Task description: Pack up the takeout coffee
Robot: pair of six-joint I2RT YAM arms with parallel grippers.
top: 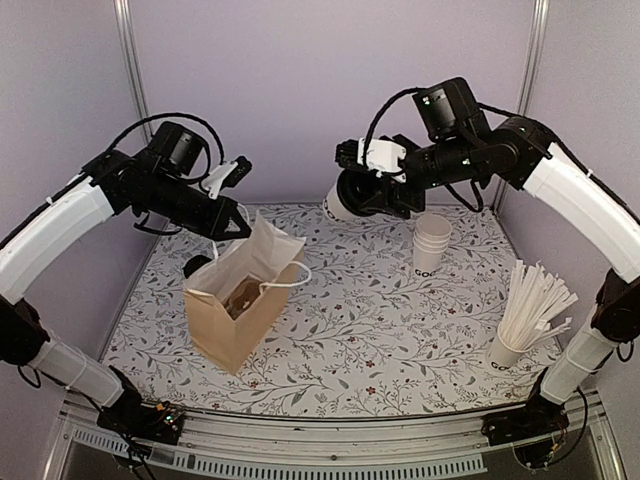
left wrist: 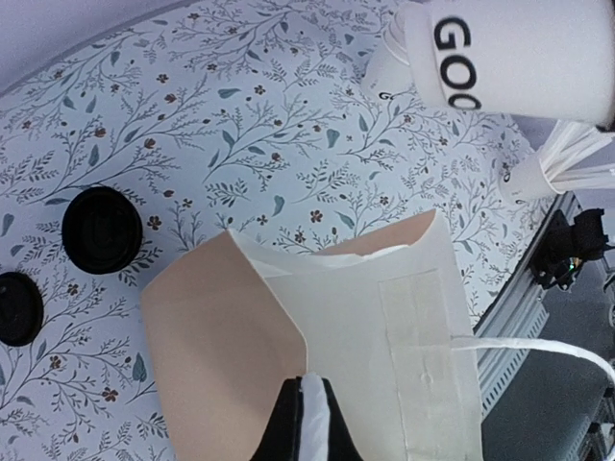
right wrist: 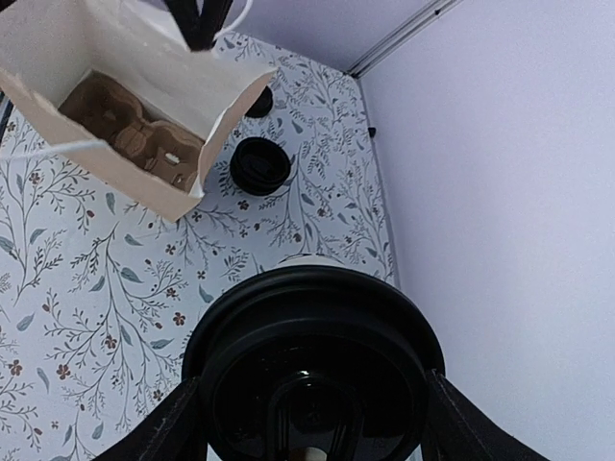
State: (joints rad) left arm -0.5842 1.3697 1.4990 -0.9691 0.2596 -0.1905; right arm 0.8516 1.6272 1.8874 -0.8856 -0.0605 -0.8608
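Note:
The takeout coffee [top: 345, 203] is a white paper cup with a black lid [right wrist: 312, 370], held tilted on its side in the air above the table's back middle. My right gripper [top: 372, 195] is shut around it, one finger [right wrist: 173, 432] on each side of the lid. The cup's black lettering [left wrist: 456, 58] shows in the left wrist view. A brown paper bag [top: 245, 300] stands open at the left, with a cardboard cup carrier [right wrist: 135, 134] inside. My left gripper [left wrist: 309, 423] is shut on a white strip at the bag's far rim, also seen from above [top: 235, 222].
A stack of lidless white cups [top: 432, 240] stands right of centre. A cup of white stirrers [top: 522, 320] is at the front right. Two loose black lids [left wrist: 101, 229] [left wrist: 14, 307] lie behind the bag. Purple walls close in the back and sides.

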